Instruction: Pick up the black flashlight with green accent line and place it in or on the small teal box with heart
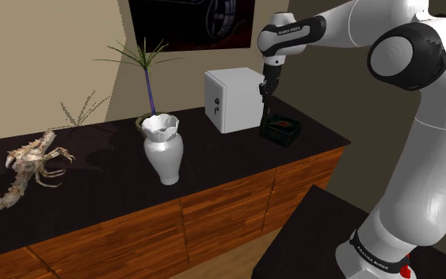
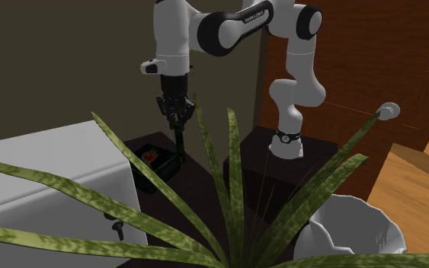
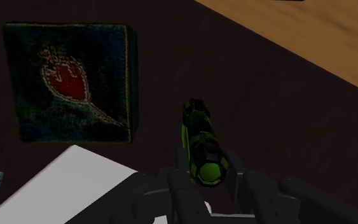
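Clasping the black flashlight at one end, the gripper holds a stiff, probably light, smooth barrel that could pivot, near the heart box.

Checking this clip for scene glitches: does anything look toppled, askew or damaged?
Nothing stands out. The flashlight hangs straight down from the pincer, beside rather than over the heart box, which sits flat on the dark counter. The white vase stands upright.

The gripper is holding the flashlight upright beside the dark box with a red heart. Green leaves are fanning across the foreground
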